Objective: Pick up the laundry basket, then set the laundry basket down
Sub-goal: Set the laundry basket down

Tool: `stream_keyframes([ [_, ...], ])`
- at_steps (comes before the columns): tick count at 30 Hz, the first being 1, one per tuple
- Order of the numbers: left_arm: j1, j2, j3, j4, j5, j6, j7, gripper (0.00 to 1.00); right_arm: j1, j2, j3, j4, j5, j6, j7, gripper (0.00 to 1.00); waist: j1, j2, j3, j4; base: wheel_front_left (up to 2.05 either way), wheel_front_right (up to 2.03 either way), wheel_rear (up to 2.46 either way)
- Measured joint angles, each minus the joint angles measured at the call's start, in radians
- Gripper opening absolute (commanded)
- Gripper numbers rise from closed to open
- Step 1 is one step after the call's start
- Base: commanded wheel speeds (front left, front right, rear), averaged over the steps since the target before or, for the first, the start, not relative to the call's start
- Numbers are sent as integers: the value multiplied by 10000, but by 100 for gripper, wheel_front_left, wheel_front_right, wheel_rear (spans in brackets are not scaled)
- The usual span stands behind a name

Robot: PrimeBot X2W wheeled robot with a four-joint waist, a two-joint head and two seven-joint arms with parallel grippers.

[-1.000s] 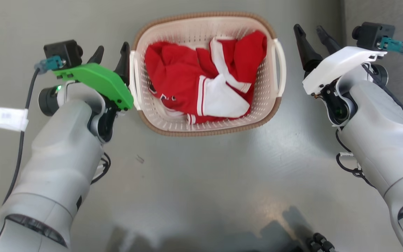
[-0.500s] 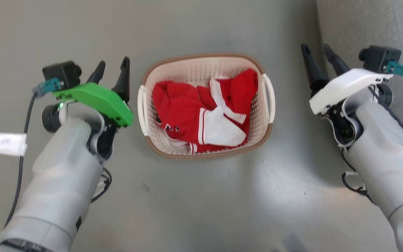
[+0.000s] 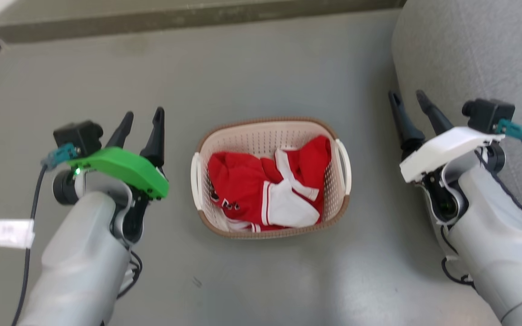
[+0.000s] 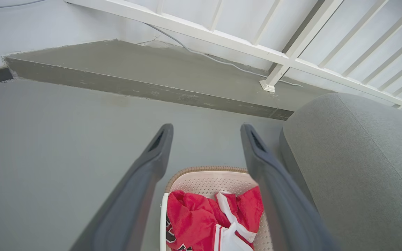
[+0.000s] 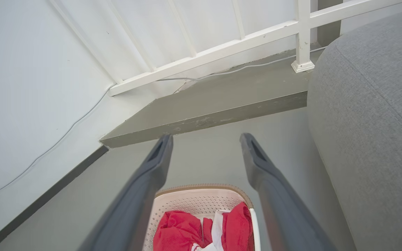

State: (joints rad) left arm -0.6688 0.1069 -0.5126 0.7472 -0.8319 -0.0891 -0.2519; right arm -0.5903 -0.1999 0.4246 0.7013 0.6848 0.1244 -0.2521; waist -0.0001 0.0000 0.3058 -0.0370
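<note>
The laundry basket sits on the grey floor in the middle of the head view, cream-white with a brown rim and two white side handles. It holds red and white clothing. My left gripper is open, raised to the basket's left and apart from it. On the right, my right gripper is open too, well clear of the right handle. Each wrist view looks down past open fingers at the basket far below.
A grey upholstered seat fills the right side, close behind my right gripper. A low grey step runs along the far edge, with a white railing above it. A white tag hangs at the left.
The head camera has risen, so the basket looks smaller and lower in the picture. Both grippers now stand farther from the basket's handles, still open.
</note>
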Motion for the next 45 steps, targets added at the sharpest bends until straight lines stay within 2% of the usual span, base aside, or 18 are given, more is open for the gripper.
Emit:
stream_keyframes([
  [14, 1971, -10, 1191, -1622, 1068, 25, 0, 100, 1633, 343, -957, -1381, -788, -35, 0, 100, 0, 0, -1492, 93, 0, 0, 0],
  [17, 2296, -46, 1310, -1931, 1243, 25, 0, 100, 1986, 291, -1457, -1822, -878, -194, 0, 100, 0, 0, -1710, 123, 0, 0, 0],
  [24, 3288, -82, 2228, -2869, 1682, 155, 0, 100, 2801, 451, -1933, -2596, -1310, -215, -13, 100, 0, 0, -2160, 159, 0, 0, 0],
  [33, 4261, -184, 2474, -3728, 2337, 127, 0, 100, 3531, 504, -2322, -3542, -1912, -213, -15, 100, 0, 0, -2474, 163, 0, 0, 0],
  [45, 4785, -215, 2583, -4516, 3126, 86, 0, 100, 4047, 667, -2577, -4165, -2475, -213, -15, 100, 0, 0, -2428, 254, 0, 0, 0],
])
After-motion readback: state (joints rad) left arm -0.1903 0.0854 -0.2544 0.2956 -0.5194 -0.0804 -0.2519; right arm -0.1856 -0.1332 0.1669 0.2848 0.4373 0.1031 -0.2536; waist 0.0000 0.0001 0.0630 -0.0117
